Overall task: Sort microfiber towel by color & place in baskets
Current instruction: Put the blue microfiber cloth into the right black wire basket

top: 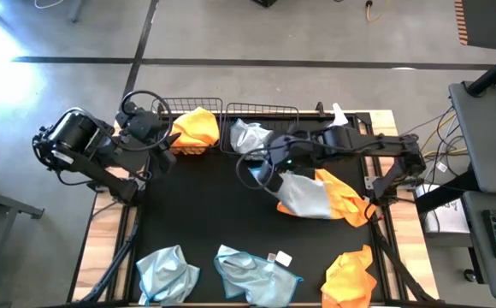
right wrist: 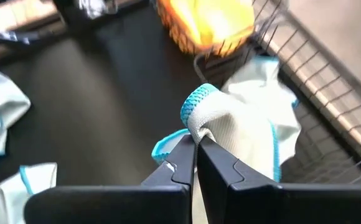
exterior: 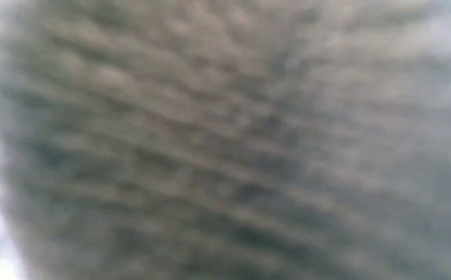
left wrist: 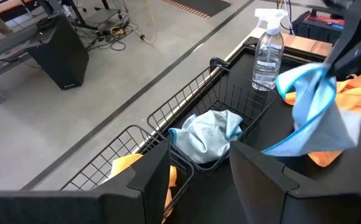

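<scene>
My right end effector is clamped on a blue-grey towel, which hangs just beside the right basket. I should lift until its trailing end clears the wire wall. Its long axis droops down and away from that basket. My left end effector waits with its fingers apart near the left basket.

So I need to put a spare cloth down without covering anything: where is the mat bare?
Widest bare patch: the black mat between the baskets and the two blue towels at the front edge. Crowded on the right, where the right gripper holds a blue towel beside orange ones.
</scene>
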Controlling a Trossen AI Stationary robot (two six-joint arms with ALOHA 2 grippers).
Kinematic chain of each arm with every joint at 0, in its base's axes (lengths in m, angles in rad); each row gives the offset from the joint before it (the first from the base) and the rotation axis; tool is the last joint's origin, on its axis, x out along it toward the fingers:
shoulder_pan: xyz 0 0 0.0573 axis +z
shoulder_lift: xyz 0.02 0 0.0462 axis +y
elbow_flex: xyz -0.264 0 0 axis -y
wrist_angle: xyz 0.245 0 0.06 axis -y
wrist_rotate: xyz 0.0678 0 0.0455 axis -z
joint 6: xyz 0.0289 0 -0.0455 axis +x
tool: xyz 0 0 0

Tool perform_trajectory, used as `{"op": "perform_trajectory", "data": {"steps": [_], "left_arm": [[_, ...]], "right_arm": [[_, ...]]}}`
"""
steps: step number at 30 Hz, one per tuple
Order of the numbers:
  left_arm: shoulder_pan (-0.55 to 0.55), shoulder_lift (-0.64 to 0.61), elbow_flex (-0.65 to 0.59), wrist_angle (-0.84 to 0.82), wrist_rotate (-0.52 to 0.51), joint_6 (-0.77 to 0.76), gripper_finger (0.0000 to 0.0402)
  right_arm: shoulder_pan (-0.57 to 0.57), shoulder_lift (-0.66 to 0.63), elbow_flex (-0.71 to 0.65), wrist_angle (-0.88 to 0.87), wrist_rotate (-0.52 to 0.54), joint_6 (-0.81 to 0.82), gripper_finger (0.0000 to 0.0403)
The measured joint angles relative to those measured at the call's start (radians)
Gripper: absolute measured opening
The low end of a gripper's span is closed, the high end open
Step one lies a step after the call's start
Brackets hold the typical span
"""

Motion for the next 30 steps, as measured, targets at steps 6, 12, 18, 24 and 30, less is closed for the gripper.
{"op": "perform_trajectory", "data": {"steps": [6, 12, 18, 24, 30], "left_arm": [[0.0, -0.001, 0.0, 0.0, 0.0, 0.0, 0.0151], [0.0, -0.001, 0.0, 0.0, -0.001, 0.0, 0.0151], [0.0, 0.0, 0.0, 0.0, -0.002, 0.0, 0.0151], [0.0, 0.001, 0.0, 0.0, -0.003, -0.004, 0.0151], [0.0, 0.001, 0.0, 0.0, -0.004, -0.004, 0.0151]], "right_arm": [[0.0, 0.0, 0.092, 0.002, 0.096, -0.06, 0.0009], [0.0, 0.0, 0.162, 0.006, 0.246, -0.107, 0.0009], [-0.002, 0.0, 0.192, 0.046, 0.434, -0.174, 0.0009], [-0.029, 0.0, 0.211, 0.193, 0.476, -0.304, 0.0009], [-0.062, 0.0, 0.218, 0.321, 0.468, -0.404, 0.0009]]}}
